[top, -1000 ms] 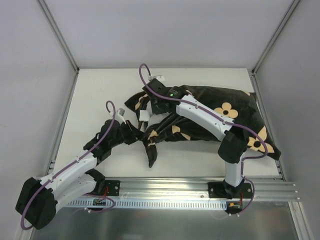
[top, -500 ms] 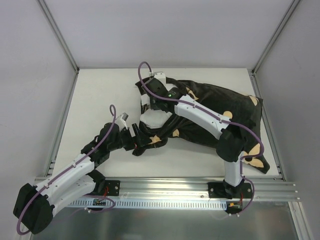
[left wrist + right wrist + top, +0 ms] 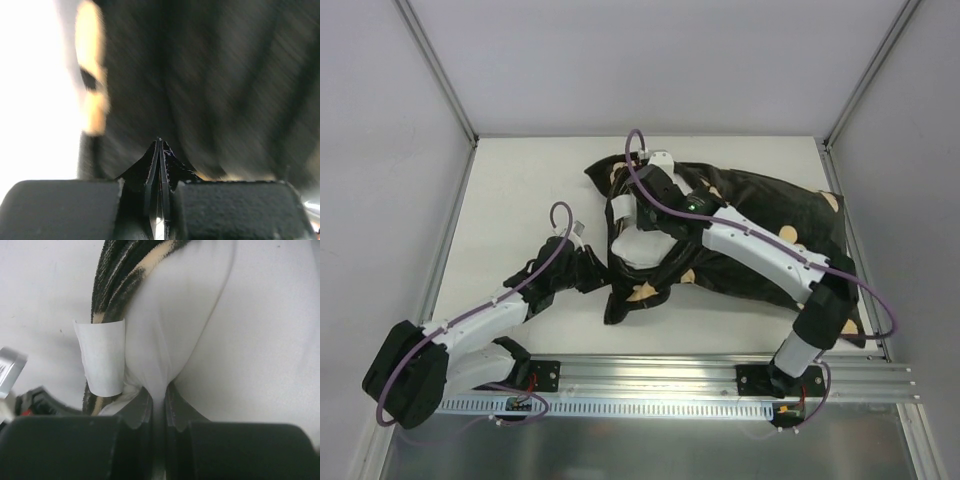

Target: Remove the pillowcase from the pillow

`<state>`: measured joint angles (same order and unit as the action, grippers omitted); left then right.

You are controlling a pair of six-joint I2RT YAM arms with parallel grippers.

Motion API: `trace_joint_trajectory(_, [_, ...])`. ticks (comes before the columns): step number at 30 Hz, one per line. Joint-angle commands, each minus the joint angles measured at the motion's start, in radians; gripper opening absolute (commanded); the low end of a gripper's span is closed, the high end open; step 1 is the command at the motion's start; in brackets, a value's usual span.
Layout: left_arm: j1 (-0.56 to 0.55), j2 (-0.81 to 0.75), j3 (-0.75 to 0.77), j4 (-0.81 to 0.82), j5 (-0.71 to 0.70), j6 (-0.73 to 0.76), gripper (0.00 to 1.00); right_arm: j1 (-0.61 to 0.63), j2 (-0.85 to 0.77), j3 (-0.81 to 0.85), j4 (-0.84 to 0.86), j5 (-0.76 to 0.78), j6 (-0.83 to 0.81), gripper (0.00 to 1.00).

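pillowcase (image 3: 760,215): lies on the counter (image 3: 530,180), spread from the centre toward the 3 o'clock side. Black plush with tan motifs, rumpled, bunched at its 9 o'clock end.
pillow (image 3: 638,247): mostly inside the pillowcase. A white patch shows at the cover's 9 o'clock end, ringed by black fabric.
left end effector (image 3: 595,272): at 7 o'clock of the white patch, against the bunched edge of the cover.
left end effector state: the wrist view shows the fingertips (image 3: 156,159) pressed together with nothing between them. The fabric behind them is blurred.
right end effector (image 3: 632,215): at 12 o'clock of the white patch, its arm reaching across the cover from the 4 o'clock side.
right end effector state: in the wrist view the end effector (image 3: 159,392) is clamped narrow on a pinched fold of the pillow (image 3: 260,340).
tag (image 3: 102,357): white, curled, just beside the pinched fold at its 9 o'clock.
cover edge (image 3: 117,280): black-and-tan plush runs along the pillow's 10 o'clock side in the right wrist view, touching the white fabric.
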<state>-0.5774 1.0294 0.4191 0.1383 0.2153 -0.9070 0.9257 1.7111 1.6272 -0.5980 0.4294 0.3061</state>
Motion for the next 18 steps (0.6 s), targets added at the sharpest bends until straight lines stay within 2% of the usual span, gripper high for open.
trace_joint_trajectory(1, [-0.01, 0.083, 0.024, 0.148, -0.007, -0.041, 0.0, 0.005, -0.177, -0.049, 0.079, 0.006, 0.034, 0.01])
trace_joint_trajectory(7, [-0.009, 0.167, 0.014, 0.201, 0.016, -0.064, 0.0, 0.013, -0.372, -0.214, 0.095, 0.011, 0.037, 0.01])
trace_joint_trajectory(11, [-0.009, 0.063, 0.0, 0.166, 0.053, -0.026, 0.0, 0.013, -0.413, -0.236, 0.067, 0.031, 0.024, 0.01])
trace_joint_trajectory(12, [-0.009, 0.035, 0.0, 0.152, 0.061, -0.011, 0.05, 0.013, -0.412, -0.23, 0.063, 0.035, 0.019, 0.01])
trace_joint_trajectory(13, [-0.01, -0.026, 0.0, 0.138, 0.081, 0.017, 0.14, 0.012, -0.406, -0.225, 0.055, 0.046, 0.016, 0.01])
trace_joint_trajectory(14, [-0.012, -0.054, 0.0, 0.123, 0.087, 0.032, 0.28, 0.012, -0.401, -0.219, 0.053, 0.049, 0.01, 0.01])
trace_joint_trajectory(15, [-0.015, -0.084, 0.0, 0.1, 0.091, 0.04, 0.52, 0.01, -0.392, -0.211, 0.05, 0.051, 0.008, 0.01])
trace_joint_trajectory(16, [-0.025, -0.112, 0.0, 0.09, 0.096, 0.055, 0.67, 0.007, -0.377, -0.198, 0.049, 0.049, 0.007, 0.01])
trace_joint_trajectory(18, [-0.042, -0.173, 0.015, 0.066, 0.096, 0.066, 0.86, 0.005, -0.352, -0.181, 0.049, 0.046, 0.004, 0.01])
